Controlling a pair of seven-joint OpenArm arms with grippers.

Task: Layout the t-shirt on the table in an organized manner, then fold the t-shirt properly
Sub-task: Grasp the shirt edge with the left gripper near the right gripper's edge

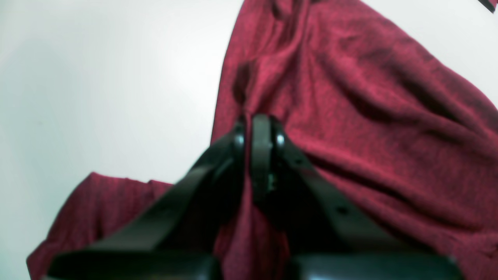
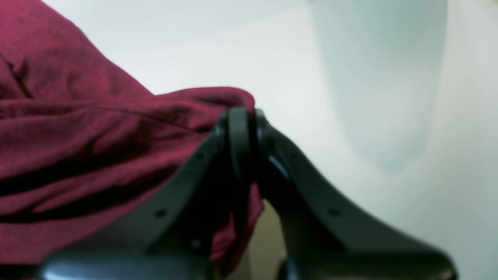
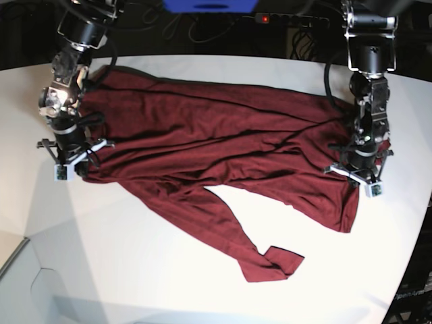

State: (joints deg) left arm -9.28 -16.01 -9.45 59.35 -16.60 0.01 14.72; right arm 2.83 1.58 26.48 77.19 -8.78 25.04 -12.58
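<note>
The t-shirt [image 3: 223, 148] is spread across the far half of the white counter [image 3: 135, 270], stretched from the left side to the right side of the base view. It is wrinkled, not flat. A long strip of fabric is trailed toward the near side, ending in a small folded tip [image 3: 277, 262] near the middle of the counter.

The left hand [image 1: 257, 118] is seen at the right edge of the shirt in the base view [image 3: 361, 165]. Its fingers are pressed together on a pinch of maroon fabric; in the left wrist view, cloth is seen gathered at the fingertips and hanging between the black finger arms. Creases are drawn toward the grip point.

The right hand [image 2: 239, 112] is placed at the left edge of the shirt in the base view [image 3: 67, 145]. Its fingers are also pressed together, and a fold of the shirt edge [image 2: 218, 97] is pinched at the tips, with a bit of cloth hanging below between the arms.

Bare counter is seen beside each hand in both wrist views. The finger arms in both wrist views are blurred, but fine fabric detail can be seen.
</note>
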